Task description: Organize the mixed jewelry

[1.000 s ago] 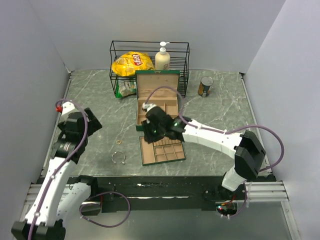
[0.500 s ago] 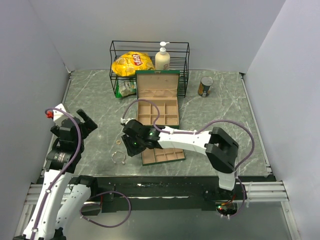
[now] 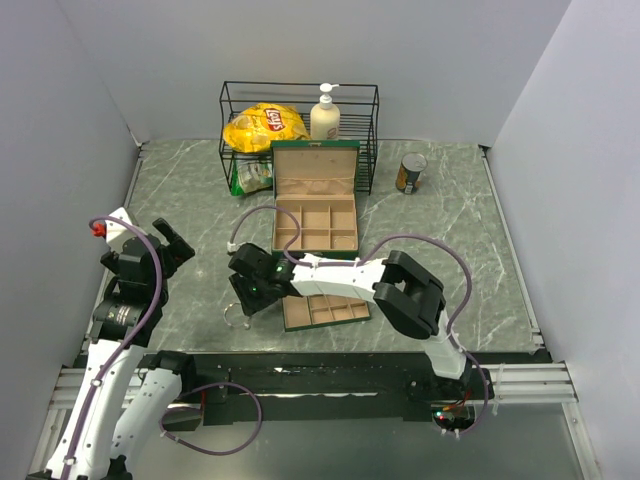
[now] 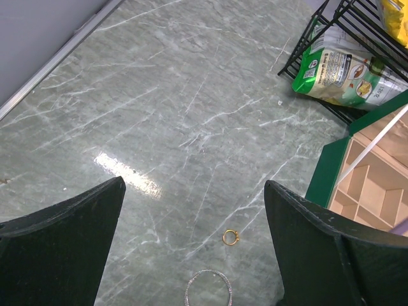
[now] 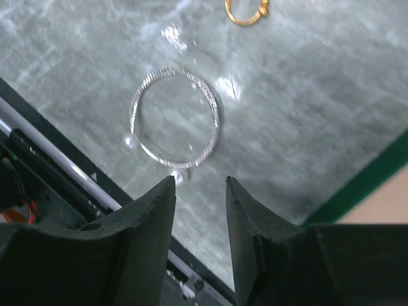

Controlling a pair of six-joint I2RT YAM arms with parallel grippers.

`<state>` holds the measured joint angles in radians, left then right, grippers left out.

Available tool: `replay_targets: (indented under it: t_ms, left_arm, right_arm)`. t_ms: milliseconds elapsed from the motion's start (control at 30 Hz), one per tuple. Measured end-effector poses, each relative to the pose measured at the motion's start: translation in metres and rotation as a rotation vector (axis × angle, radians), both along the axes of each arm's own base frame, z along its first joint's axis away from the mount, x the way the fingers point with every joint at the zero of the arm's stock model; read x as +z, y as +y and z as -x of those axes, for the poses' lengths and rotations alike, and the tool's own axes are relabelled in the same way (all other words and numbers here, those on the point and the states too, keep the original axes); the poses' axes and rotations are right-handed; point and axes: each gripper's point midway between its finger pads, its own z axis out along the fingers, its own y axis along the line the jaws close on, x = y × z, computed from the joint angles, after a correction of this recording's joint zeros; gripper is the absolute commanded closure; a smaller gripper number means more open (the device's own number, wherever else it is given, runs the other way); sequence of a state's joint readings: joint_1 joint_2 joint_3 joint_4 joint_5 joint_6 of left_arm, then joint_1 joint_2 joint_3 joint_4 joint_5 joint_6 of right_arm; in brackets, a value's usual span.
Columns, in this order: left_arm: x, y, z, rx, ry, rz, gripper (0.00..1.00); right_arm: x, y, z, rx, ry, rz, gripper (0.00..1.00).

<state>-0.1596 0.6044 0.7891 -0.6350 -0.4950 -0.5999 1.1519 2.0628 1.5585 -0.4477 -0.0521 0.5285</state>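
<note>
Concerns first a thin silvery bangle (image 5: pixel 175 118), flat on the grey marbled surface (image 3: pixel 450 230) close to the near edge, just left of the tan-lined tray (image 3: pixel 340 315). Shows two small beads at its open ends, both turned toward the right end effector (image 5: pixel 199 185). Lies just ahead of those fingers and slightly to their left in the right wrist view, one bead almost at a fingertip, apparently not yet touched. Being a round loop, offers no real long axis; matters more that the nearest stretch of wire runs roughly across the finger gap.

Beyond it, a small gold ring (image 5: pixel 247 11), apart from the bangle and farther from the fingers.

Finds the right end effector partly spread, a narrow gap between the fingers with nothing in it. Puts the right arm by far the nearer, stretched across in front of the green box (image 3: pixel 315 180).

Leaves the left end effector (image 4: pixel 194 183) spread wide and empty, raised at the left side, well apart from both pieces.

Probably calls for a short advance so that one finger lands inside the loop.
</note>
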Motion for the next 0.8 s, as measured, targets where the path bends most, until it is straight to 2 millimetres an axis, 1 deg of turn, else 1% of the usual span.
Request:
replay_targets:
  t_ms: [167, 300, 467, 800]
  left_arm:
    - [0.0, 0.0, 0.0, 0.0, 0.001, -0.001, 0.04]
    - [0.0, 0.0, 0.0, 0.0, 0.002, 0.0, 0.04]
    - [-0.001, 0.0, 0.0, 0.0, 0.004, -0.001, 0.04]
    - [-0.002, 0.0, -0.001, 0.0, 0.009, -0.002, 0.04]
  right_arm:
    - [-0.004, 0.009, -0.003, 0.0, 0.0, -0.001, 0.54]
    - [-0.015, 0.015, -0.004, 0.001, 0.003, 0.012, 0.54]
    - [-0.028, 0.012, -0.002, 0.001, 0.012, 0.047, 0.54]
    - [-0.03, 0.018, -0.005, -0.001, 0.0, 0.051, 0.56]
